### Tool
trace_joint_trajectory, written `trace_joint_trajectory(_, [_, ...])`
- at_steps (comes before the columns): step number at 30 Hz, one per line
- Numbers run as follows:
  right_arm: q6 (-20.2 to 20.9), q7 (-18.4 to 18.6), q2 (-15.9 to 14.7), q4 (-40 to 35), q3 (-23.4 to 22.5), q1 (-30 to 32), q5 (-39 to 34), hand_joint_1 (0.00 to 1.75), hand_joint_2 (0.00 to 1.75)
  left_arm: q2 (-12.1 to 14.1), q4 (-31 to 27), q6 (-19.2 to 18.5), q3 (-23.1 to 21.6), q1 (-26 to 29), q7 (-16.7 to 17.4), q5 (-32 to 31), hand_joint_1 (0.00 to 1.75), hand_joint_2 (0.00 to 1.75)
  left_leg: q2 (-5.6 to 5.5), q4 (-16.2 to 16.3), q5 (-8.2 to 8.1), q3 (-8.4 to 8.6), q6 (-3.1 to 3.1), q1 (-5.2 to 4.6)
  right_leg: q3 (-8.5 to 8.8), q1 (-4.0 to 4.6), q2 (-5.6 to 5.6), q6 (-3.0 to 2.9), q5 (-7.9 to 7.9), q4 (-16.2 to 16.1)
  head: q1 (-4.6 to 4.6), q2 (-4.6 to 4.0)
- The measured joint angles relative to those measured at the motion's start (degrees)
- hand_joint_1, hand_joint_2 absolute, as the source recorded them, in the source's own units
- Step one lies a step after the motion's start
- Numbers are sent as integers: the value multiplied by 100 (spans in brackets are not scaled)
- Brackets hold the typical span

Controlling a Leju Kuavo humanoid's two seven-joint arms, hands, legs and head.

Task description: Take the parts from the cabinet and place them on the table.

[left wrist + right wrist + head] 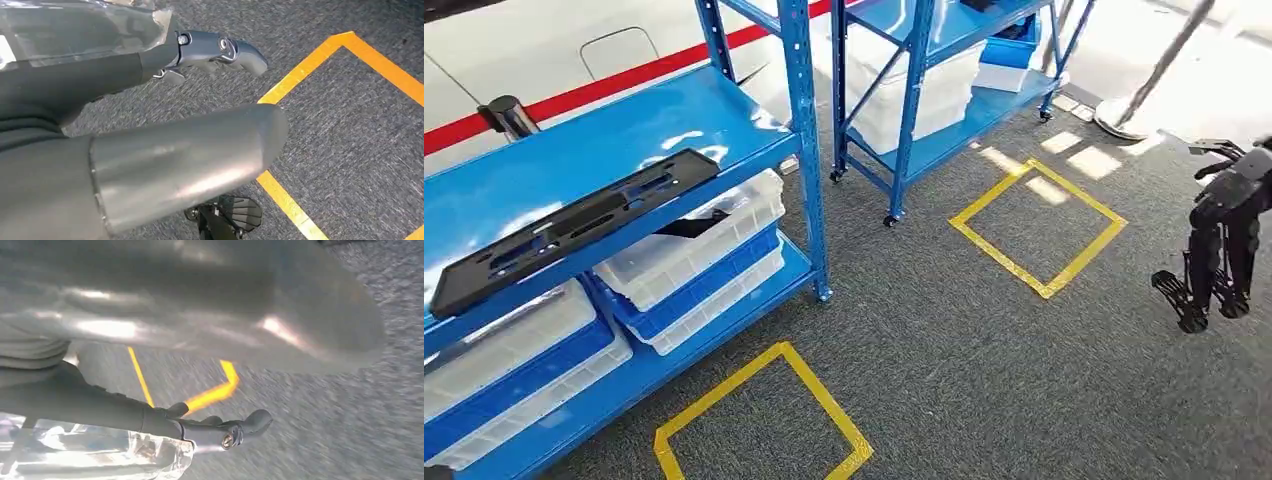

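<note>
Head view showed the black part [574, 225] untouched on the rack [804, 120]; both the left hand [210, 55] and right hand [215, 430] hung spread, holding nothing.

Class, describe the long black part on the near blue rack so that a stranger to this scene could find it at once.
Start at the near blue rack on the left. On its top shelf lies the long black part, flat along the front edge. Unlike the white bins below, it is dark, thin and slotted.
</note>
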Motion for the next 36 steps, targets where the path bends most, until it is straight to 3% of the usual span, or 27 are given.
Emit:
trace_joint_trajectory(1, [0,0,-2,0,2,-3,4,0,0,-2,0,2,0,3,0,2,0,0,-31,-7,-3,-10,-21,6,-3,3,-82,-68,11,7,-13,0])
trace_joint_trajectory(4, [0,2,-2,0,11,-16,7,0,0,0,2,11,4,33,2,0,0,0,-134,-42,32,-44,-83,50,45,30,-209,-176,23,15,-50,0])
trace_joint_trajectory(5, [0,7,9,0,13,-22,9,0,0,11,2,15,9,42,2,0,0,0,-83,-1,8,-59,-92,63,40,-18,-273,-218,48,-5,-46,0])
trace_joint_trajectory(6, [0,7,-4,0,13,-29,9,0,0,11,2,17,9,54,2,-2,0,0,279,135,-89,-110,-111,32,49,1,-312,-250,47,-8,-63,0])
trace_joint_trajectory(7, [0,7,0,0,13,-26,11,0,0,11,2,15,9,41,2,-2,0,0,489,440,-289,-259,-134,33,52,19,-371,-298,41,-8,-118,0])
trace_joint_trajectory(9, [0,9,-7,0,13,3,11,0,0,7,2,15,7,11,2,-29,0,0,624,1437,-739,-778,-167,53,50,66,-556,-336,15,-8,-120,0])
trace_joint_trajectory(10, [0,9,-9,0,13,5,11,0,0,4,2,13,4,12,0,-37,0,0,634,1634,-797,-886,-170,53,49,76,-604,-347,7,-8,-118,0])
trace_joint_trajectory(11, [-2,7,-11,0,13,1,11,0,0,4,2,13,4,23,2,-37,0,0,647,1749,-755,-963,-164,53,55,90,-690,-359,-2,-7,-120,0])
trace_joint_trajectory(12, [-4,0,-11,0,13,-3,11,0,0,4,2,13,7,31,2,-37,0,0,651,1606,-622,-901,-147,52,63,99,-745,-367,-10,-7,-120,0])
trace_joint_trajectory(14, [-4,-7,-4,0,13,-18,15,0,0,11,2,13,7,30,2,-44,0,0,755,624,-111,-378,-49,25,109,131,-878,-382,-36,-9,-120,0])
trace_joint_trajectory(15, [-5,-9,2,0,13,-25,17,0,0,17,2,13,7,19,2,-44,0,0,1032,153,25,-108,48,-32,135,136,-927,-378,-48,-11,-120,0])
trace_joint_trajectory(16, [-7,-11,11,0,15,-28,17,0,0,28,2,13,7,-6,2,-44,0,0,1102,88,-47,-95,48,-57,137,197,-978,-337,-78,-7,-103,0])
trace_joint_trajectory(19, [-9,-11,11,0,15,-53,20,0,0,31,0,15,7,10,2,-44,0,0,913,59,-30,-125,94,-112,168,151,-1131,-274,-84,-44,-111,0])
trace_joint_trajectory(20, [-11,-11,15,0,15,-71,20,0,0,31,0,15,7,20,2,-44,0,0,836,-29,21,-93,129,-108,216,199,-1192,-239,-91,-76,-109,0])
trace_joint_trajectory(21, [-13,-15,2,-2,17,-71,22,0,0,15,2,15,7,32,4,-44,0,0,782,-126,98,0,123,-29,170,181,-1025,-218,-149,29,-100,0])
trace_joint_trajectory(22, [-13,-20,9,-2,17,-63,22,0,0,20,2,17,9,21,9,-42,0,0,723,-180,114,12,155,-6,74,180,-760,-247,-293,268,-90,0])
trace_joint_trajectory(23, [-13,-22,11,0,17,-49,22,0,0,24,2,15,9,-1,9,-37,0,0,658,-180,134,-1,173,-5,-158,159,-594,-281,-504,733,-65,0])
trace_joint_trajectory(25, [-13,-22,0,0,17,-25,20,0,0,9,2,15,7,-9,11,-37,0,0,487,-178,134,-5,173,-3,-616,114,-476,-284,-825,1629,-63,0])
trace_joint_trajectory(26, [-13,-22,0,-2,17,-15,20,0,0,9,2,15,9,-3,17,-37,0,0,416,-176,133,-1,170,3,-713,108,-470,-239,-830,1787,-59,0])
trace_joint_trajectory(28, [-13,-37,-6,-2,18,-3,15,0,0,4,4,15,9,15,46,-37,0,0,278,-166,128,14,152,20,-588,83,-462,-112,-602,1439,-61,0])
trace_joint_trajectory(29, [-13,-46,-9,-2,17,-4,17,0,0,0,4,15,9,18,63,-37,0,0,197,-155,120,23,126,35,-380,52,-423,-26,-374,966,-59,0])
trace_joint_trajectory(30, [-15,-50,-11,-2,17,0,24,0,0,-4,4,15,9,15,77,-35,0,0,90,-114,99,20,72,50,-40,-14,-208,75,-67,216,-55,0])
trace_joint_trajectory(31, [-13,-52,2,0,17,2,24,0,0,2,4,17,9,6,83,-35,0,0,30,-39,69,-19,15,13,23,-43,60,84,-17,-47,-15,0])
trace_joint_trajectory(32, [-13,-52,4,0,20,1,24,0,0,2,4,17,11,8,96,-33,0,0,-30,-21,48,-41,-16,8,14,-7,-31,-40,-1,-26,-31,0])
trace_joint_trajectory(34, [-13,-55,7,0,20,-10,28,0,0,2,4,24,15,23,98,-26,0,0,-97,-48,51,-49,-46,25,55,24,-99,-116,-17,-22,-63,0])
trace_joint_trajectory(35, [-13,-55,9,0,20,-20,28,0,0,7,4,24,26,45,101,-20,0,0,-176,-46,71,-65,-89,55,99,-17,-190,-185,11,-31,-70,0])
trace_joint_trajectory(36, [-13,-57,17,0,22,-22,31,0,0,13,4,26,35,56,103,-17,0,0,13,11,27,-73,-97,61,105,-30,-251,-207,21,-51,-63,0])
